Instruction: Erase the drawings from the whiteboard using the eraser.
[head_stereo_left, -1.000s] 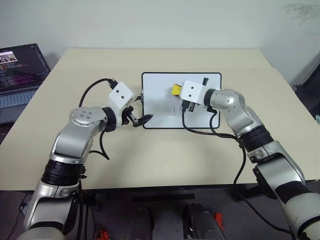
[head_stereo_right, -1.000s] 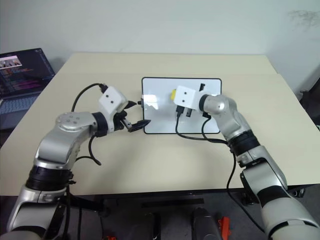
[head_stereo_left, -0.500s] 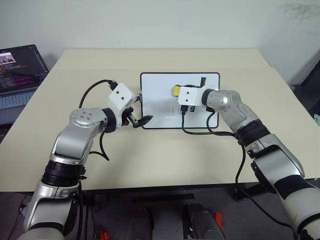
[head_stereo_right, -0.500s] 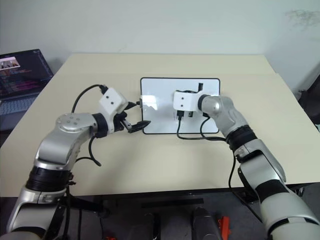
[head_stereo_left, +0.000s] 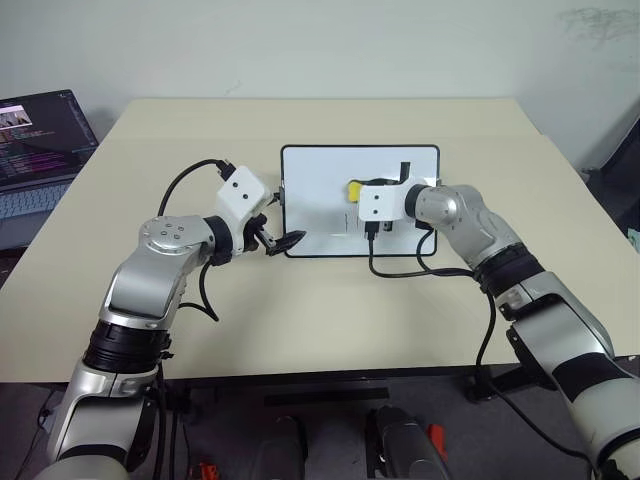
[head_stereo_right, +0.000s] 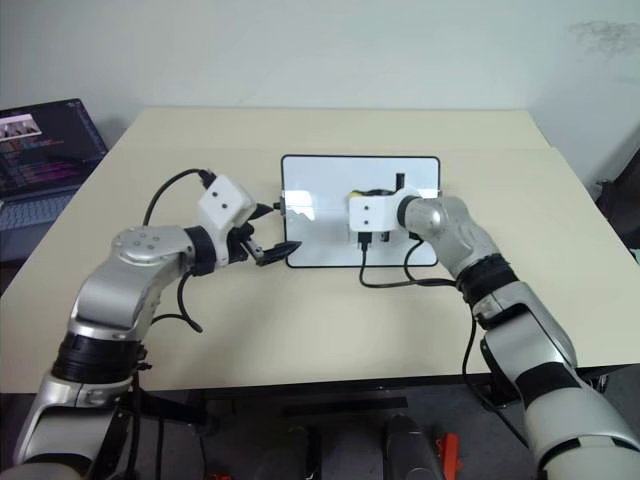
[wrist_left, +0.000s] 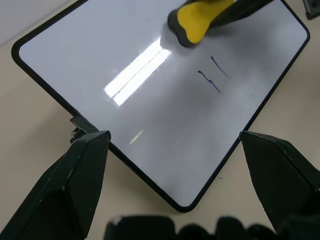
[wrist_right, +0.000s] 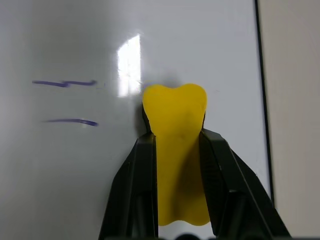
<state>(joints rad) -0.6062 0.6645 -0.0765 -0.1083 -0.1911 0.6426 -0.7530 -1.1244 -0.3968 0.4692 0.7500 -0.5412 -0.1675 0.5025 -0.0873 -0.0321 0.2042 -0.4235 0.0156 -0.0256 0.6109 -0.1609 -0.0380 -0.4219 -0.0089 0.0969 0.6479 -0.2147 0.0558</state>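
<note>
The whiteboard (head_stereo_left: 315, 185) lies flat in the middle of the table, white with a thin black frame. Two short dark strokes, the drawings (wrist_right: 67, 83), remain on it, also seen as drawings (wrist_left: 212, 77) from the left wrist. My right gripper (wrist_right: 176, 134) is shut on the yellow eraser (wrist_right: 175, 112), whose tip presses on the board just beside the strokes. In the head view the eraser (head_stereo_left: 353, 189) sits mid-board. My left gripper (wrist_left: 173, 135) is open at the board's near left corner, its fingers (wrist_left: 75, 175) spread wide on either side of the corner and clear of it.
An open laptop (head_stereo_left: 40, 140) stands off the table's far left. The beige table (head_stereo_left: 300, 320) has bare room around the board on all sides. A black cable (head_stereo_left: 400, 268) loops from my right wrist over the board's near edge.
My right wrist has rolled with the eraser still held, and the eraser has slid slightly toward the board's near edge. The left arm has kept still.
</note>
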